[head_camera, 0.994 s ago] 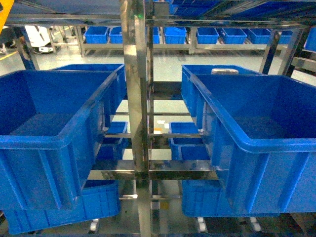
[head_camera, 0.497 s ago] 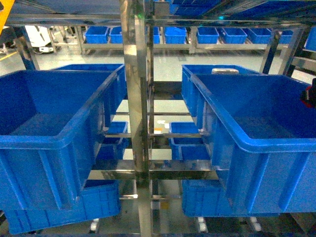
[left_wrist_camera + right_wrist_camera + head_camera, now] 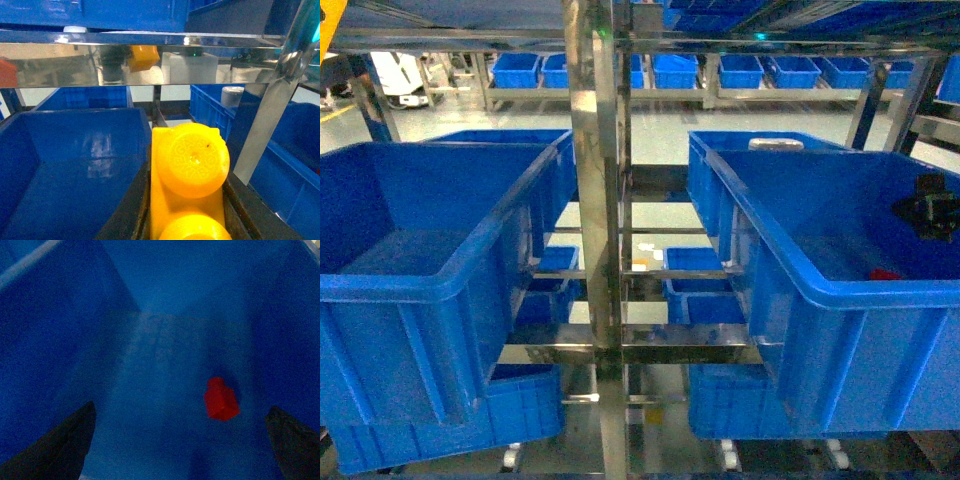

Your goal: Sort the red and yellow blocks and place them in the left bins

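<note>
A yellow block (image 3: 189,162) with round studs fills the left wrist view, and my left gripper (image 3: 187,200) is shut on it between its dark fingers (image 3: 132,210). It hangs above the rim of a blue bin (image 3: 30,130); this gripper is out of the head view. A red block (image 3: 221,399) lies on the floor of the right blue bin (image 3: 820,290), where it shows as a small red patch (image 3: 883,273). My right gripper (image 3: 180,450) hangs open above that floor, the red block ahead and slightly right of its middle. The head view shows the right gripper (image 3: 925,207) inside that bin. The large left bin (image 3: 420,285) is in view.
A steel rack post (image 3: 595,200) stands between the two big bins, with smaller blue bins (image 3: 695,285) on lower shelves behind. A shiny steel beam (image 3: 60,62) crosses above the left gripper. A slanted steel post (image 3: 260,135) stands to its right.
My right gripper has come into the head view from the right edge and moved left and down into the right bin. The red block now shows on that bin's floor.
</note>
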`<state>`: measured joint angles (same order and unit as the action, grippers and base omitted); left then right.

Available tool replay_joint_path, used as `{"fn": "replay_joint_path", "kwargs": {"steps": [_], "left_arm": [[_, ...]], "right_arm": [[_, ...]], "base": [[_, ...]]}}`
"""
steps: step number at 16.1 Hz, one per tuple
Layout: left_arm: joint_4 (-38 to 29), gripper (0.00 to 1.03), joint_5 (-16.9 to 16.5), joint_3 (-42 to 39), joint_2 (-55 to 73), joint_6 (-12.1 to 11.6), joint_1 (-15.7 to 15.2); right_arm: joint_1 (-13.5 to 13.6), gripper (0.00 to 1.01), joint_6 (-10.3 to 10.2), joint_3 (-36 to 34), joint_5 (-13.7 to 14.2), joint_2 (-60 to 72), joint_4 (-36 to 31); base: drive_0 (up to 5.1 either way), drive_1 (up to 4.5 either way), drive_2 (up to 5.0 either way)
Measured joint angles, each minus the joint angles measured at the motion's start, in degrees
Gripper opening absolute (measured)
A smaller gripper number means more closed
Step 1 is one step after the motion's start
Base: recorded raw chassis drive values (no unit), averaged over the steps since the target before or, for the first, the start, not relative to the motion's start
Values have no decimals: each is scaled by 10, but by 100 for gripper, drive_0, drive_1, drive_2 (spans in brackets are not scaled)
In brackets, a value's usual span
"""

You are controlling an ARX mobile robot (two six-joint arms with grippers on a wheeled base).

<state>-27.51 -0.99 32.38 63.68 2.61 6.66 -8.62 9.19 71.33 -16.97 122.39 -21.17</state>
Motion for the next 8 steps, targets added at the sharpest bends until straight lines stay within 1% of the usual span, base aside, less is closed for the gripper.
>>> {"fn": "replay_joint_path", "kwargs": {"steps": [4,8], "left_arm": [[0,27,0,0,0,0,0],[0,26,0,0,0,0,0]], "right_arm": [[1,97,-7,-40,-5,-35,-31],[0,98,-8,-88,-9,-80,-62]], "base": [[0,0,0],[0,0,0]]}}
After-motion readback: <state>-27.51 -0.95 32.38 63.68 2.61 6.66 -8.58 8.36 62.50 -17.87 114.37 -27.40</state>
